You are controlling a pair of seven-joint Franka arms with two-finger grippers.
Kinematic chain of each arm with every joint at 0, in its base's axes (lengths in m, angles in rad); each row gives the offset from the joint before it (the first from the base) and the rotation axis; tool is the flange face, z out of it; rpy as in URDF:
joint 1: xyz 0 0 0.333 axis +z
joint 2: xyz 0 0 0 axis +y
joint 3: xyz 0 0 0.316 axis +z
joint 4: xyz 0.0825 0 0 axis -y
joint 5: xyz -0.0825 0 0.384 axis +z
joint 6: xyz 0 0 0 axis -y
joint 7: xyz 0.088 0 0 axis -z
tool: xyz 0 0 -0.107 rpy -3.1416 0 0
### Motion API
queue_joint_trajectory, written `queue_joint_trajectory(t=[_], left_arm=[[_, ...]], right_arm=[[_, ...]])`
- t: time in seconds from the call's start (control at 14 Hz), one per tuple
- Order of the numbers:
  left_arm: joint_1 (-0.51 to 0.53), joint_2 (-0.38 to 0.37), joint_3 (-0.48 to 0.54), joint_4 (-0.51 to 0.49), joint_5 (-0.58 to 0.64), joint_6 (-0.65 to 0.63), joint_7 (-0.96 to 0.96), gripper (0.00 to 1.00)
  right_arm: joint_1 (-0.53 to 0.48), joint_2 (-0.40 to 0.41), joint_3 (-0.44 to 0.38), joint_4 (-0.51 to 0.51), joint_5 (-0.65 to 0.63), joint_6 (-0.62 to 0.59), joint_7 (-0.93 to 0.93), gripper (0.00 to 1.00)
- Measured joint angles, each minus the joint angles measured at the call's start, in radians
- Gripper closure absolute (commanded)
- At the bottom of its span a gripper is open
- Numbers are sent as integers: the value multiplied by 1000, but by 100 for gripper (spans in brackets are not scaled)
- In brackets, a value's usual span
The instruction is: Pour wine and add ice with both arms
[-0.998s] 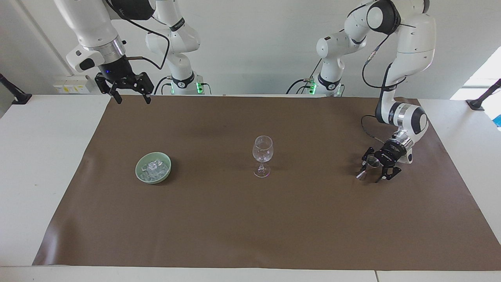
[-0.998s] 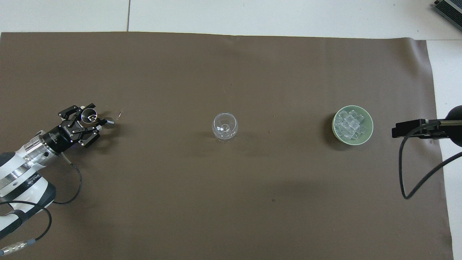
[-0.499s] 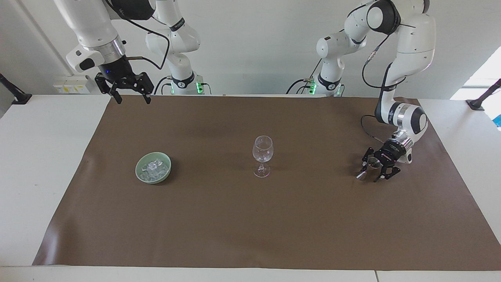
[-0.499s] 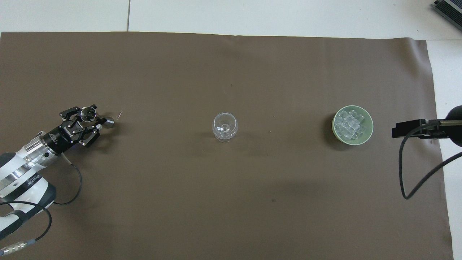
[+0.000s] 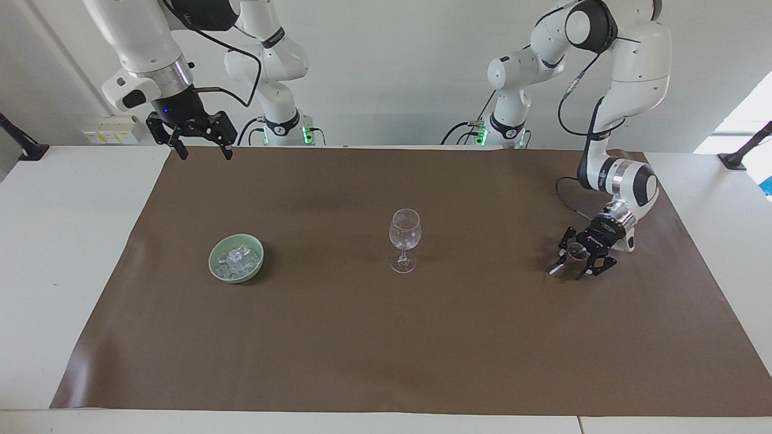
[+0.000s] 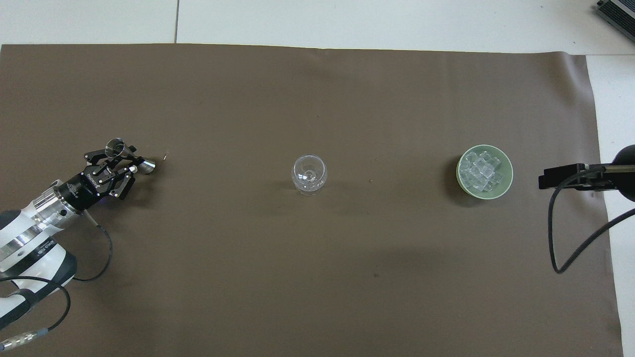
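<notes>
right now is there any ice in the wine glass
No, the wine glass looks empty, and the ice sits piled in the green bowl.

Bare surroundings: sheet, table, wall fittings
A brown sheet (image 5: 386,349) covers most of a white table (image 5: 60,241), lying flat with its edge farthest from the robots slightly wavy; a black clamp (image 5: 24,147) stands at the right arm's end of the table, another black clamp (image 5: 745,150) at the left arm's end, a white socket box (image 5: 111,129) sits on the wall near the first clamp, and a grey device's corner (image 6: 617,12) shows at the table's corner farthest from the robots
</notes>
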Motion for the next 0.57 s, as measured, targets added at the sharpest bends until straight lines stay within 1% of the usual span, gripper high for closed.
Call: queue_joint_trajectory(t=[0.07, 0.21, 0.57], left_arm=[[0, -2, 0, -3, 0, -3, 0, 81], [0, -8, 0, -10, 0, -5, 1, 100], [-2, -39, -1, -13, 0, -5, 2, 100]], right_arm=[[0, 0, 0, 0, 0, 0, 0, 0], [0, 0, 0, 0, 0, 0, 0, 0], [0, 0, 0, 0, 0, 0, 0, 0]])
